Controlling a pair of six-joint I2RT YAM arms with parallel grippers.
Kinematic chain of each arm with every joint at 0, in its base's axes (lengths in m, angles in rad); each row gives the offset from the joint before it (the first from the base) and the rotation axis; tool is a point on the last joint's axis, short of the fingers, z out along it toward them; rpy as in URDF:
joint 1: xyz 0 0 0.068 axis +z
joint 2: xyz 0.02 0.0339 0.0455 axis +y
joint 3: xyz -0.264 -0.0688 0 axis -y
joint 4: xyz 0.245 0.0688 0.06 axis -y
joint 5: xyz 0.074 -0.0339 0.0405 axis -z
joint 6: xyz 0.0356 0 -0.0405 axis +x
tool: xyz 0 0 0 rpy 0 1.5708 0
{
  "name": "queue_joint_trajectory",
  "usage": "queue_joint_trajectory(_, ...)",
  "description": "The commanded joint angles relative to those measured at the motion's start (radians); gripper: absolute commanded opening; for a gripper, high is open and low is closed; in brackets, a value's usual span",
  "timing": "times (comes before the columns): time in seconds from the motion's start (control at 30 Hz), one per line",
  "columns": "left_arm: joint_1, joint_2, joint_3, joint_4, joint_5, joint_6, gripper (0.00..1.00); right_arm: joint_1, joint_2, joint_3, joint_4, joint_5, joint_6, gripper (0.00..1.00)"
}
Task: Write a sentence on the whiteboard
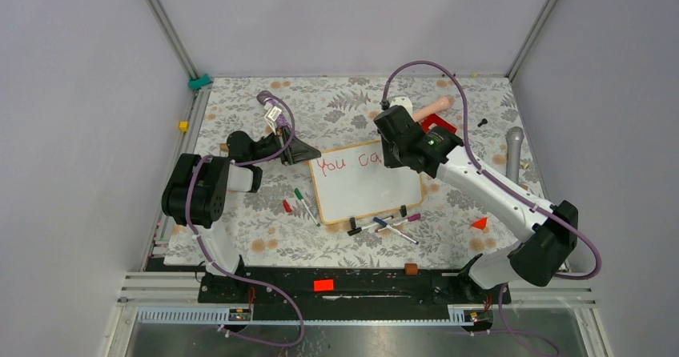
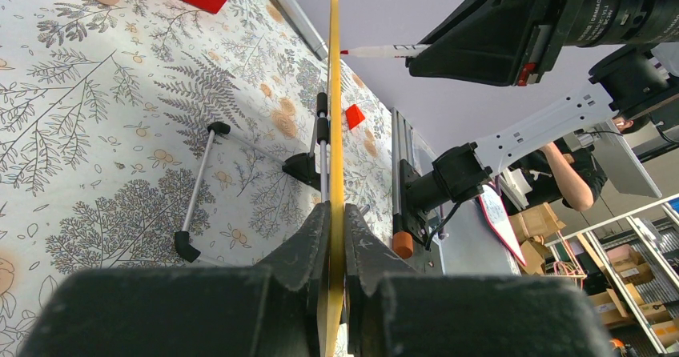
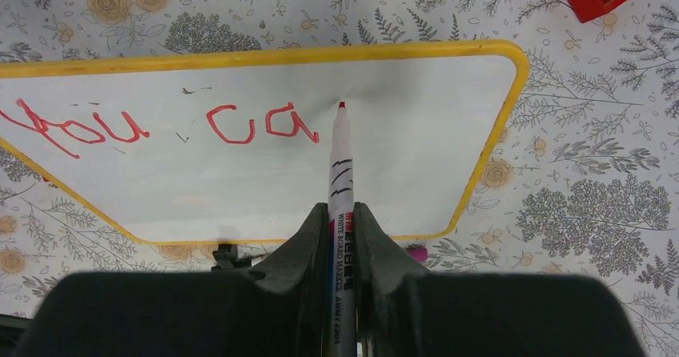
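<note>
The whiteboard (image 1: 368,193) lies mid-table, with a yellowish frame. The sentence (image 1: 347,163) reads "You ca" in red along the top line, and it also shows in the right wrist view (image 3: 160,125). My left gripper (image 1: 300,150) is shut on the board's left edge; the left wrist view shows the jaws (image 2: 335,237) clamped on the thin yellow frame (image 2: 334,117). My right gripper (image 1: 392,155) is shut on a white red-tipped marker (image 3: 340,165). The tip sits on the board (image 3: 416,157) just right of the "a".
Several loose markers (image 1: 388,225) lie by the board's near edge, and a green marker (image 1: 304,205) and red cap (image 1: 287,206) lie to its left. A red tray (image 1: 439,122) and pink cylinder (image 1: 431,109) sit behind, with a grey cylinder (image 1: 514,153) at the right.
</note>
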Motion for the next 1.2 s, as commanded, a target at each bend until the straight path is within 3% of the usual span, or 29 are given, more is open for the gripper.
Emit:
queue_joint_trajectory(0.0,0.004,-0.003,0.023,0.069,0.034,0.012,0.02,-0.014,0.012,0.056,0.015,0.012,-0.015,0.00)
queue_joint_trajectory(1.17,0.006,0.000,0.020,0.069,0.034,0.015,0.02,-0.017,0.014,-0.030,0.015,-0.022,0.037,0.00)
